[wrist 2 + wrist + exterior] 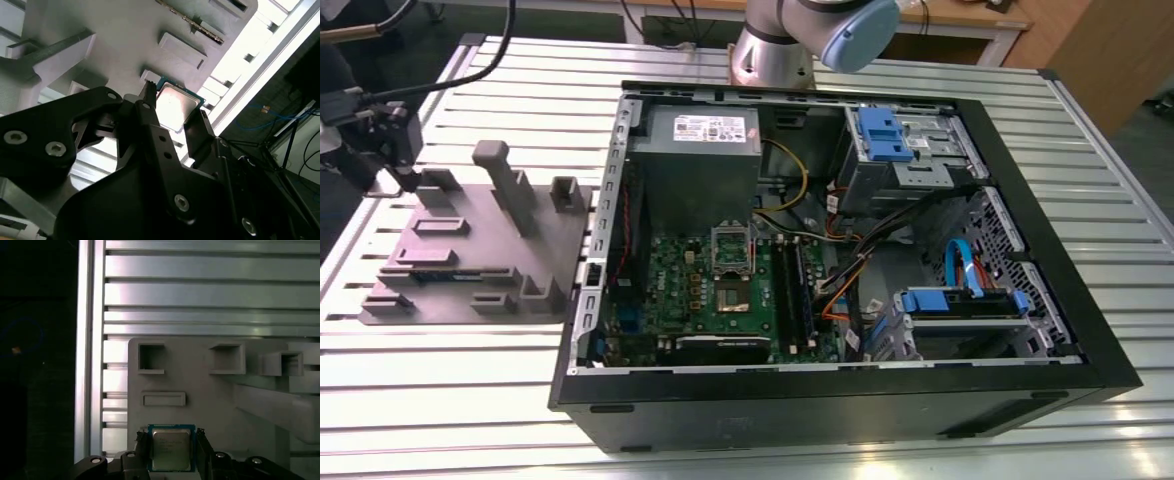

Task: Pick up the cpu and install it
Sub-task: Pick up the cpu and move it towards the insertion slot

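Observation:
The cpu (171, 449) (176, 106) is a small square chip with a silver top and a green rim. It sits between my gripper's (172, 452) (175, 117) two black fingers (142, 450), which lie against its opposite edges, so the gripper is shut on it. It is just above the grey fixture block (200, 390) (480, 250), near the block's corner by the table edge. In the exterior view the gripper (384, 140) hangs over the block's far end, at the exterior view's left. The green motherboard (720, 300) lies inside the open computer case (854, 380), with its metal socket frame (731, 247) near the middle.
The fixture block carries upright posts (500, 180) and several pockets (151, 358). The ribbed metal table (454, 400) ends close beside the gripper. Inside the case are a grey power supply (700, 140), blue drive brackets (881, 135) and loose cables (854, 270).

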